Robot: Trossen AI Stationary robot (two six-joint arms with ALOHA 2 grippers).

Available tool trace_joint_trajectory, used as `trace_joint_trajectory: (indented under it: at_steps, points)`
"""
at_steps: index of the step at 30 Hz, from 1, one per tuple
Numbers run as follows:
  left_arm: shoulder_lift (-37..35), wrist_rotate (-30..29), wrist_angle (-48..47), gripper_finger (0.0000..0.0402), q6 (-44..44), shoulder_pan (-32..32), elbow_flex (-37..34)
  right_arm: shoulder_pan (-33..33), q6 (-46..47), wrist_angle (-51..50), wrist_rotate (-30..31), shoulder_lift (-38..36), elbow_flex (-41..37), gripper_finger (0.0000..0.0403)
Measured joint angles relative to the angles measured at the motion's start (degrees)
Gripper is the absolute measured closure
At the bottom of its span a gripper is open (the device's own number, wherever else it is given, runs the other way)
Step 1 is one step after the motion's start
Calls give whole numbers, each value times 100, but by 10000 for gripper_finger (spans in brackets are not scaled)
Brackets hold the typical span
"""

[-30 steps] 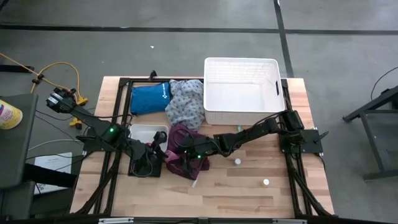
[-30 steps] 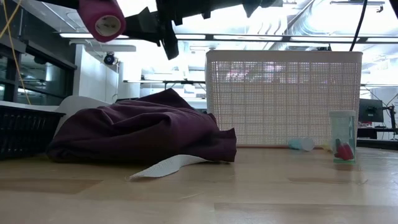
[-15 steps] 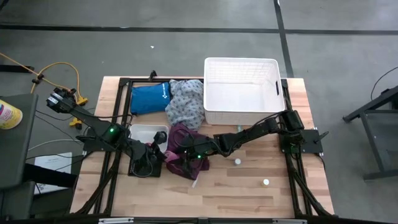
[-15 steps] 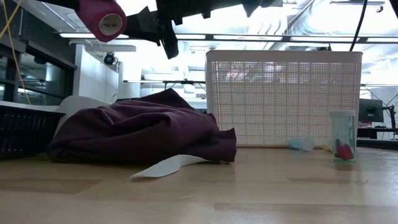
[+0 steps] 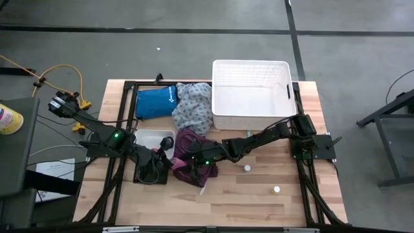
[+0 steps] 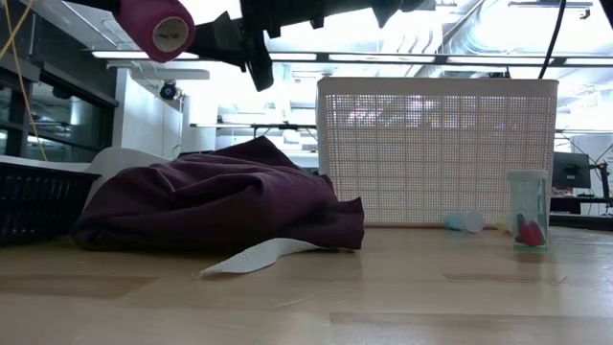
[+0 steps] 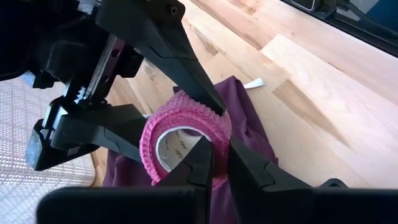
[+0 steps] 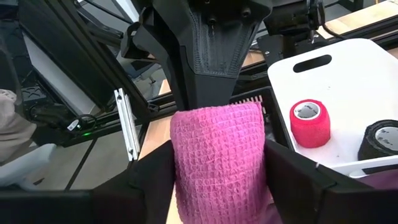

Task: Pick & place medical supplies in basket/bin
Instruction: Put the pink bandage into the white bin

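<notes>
**A:** Where's the pink roll (image 6: 158,27)?

**B:** In the air over the maroon garment (image 6: 211,201), off the counter (image 6: 402,287). It's well apart from the white basket (image 5: 251,97). Left tool (image 7: 214,146) is pinched narrow on the roll's wall, one finger (image 7: 200,163) inside the core. Right tool (image 8: 217,171) straddles the roll's outside. Can't tell if it's clamping or loose.

**A:** So it looks like a handover. How to do it clean?

**B:** My read: only one tool should let go, and only once the other's grip is firm. Back the free one straight out along the roll's axis, no twist. Then carry left, away from the garment so it doesn't snag, and release low inside the small black bin.
</notes>
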Motion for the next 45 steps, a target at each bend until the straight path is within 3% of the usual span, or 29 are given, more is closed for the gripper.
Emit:
trace_joint_trajectory:
  at_steps: [11,17,24,34,45]
  points:
    - [0,8,-39,374,-7,-4,-7,-2,1,-2,-75,-2,0,118]
    - [0,-26,-41,374,-39,-31,-7,-116,-37,-234,-164,-4,0,104]
    - [-2,-36,-120,374,-460,-333,-7,-254,-11,-348,-776,-7,0,103]
    - [-4,-7,-885,374,-1798,-817,-7,-251,-2,-350,-1007,-7,0,103]
    - [-7,-17,-2044,374,-3958,-1306,-7,-251,-1,-352,-986,-7,0,103]
